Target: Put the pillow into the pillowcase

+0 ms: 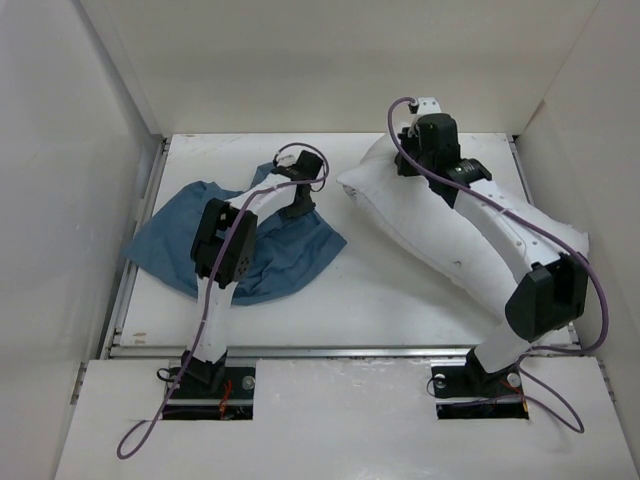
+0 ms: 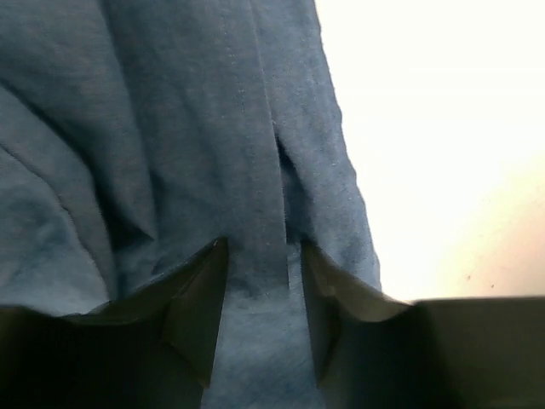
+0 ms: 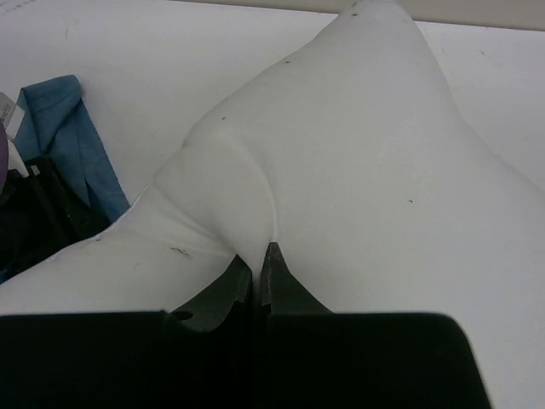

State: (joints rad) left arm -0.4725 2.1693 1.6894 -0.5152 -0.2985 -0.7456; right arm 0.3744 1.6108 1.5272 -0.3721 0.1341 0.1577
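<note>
Table, flat white board, sits under everything. On its right half lies the big plump white rectangular fabric pillow, slanted, and my right gripper is clamped tight on a pinch of its cover. Just beside it on the left, the thin wrinkly slate-blue cloth pillowcase lies crumpled. My left gripper is down on it, jaws narrowed, with a strip of blue cloth in the gap.

Your pillow is plump and white, lying slantwise on the tabletop from the far middle down toward the right edge. Your pillowcase is a wrinkly slate-blue heap, spread out near the left edge.
</note>
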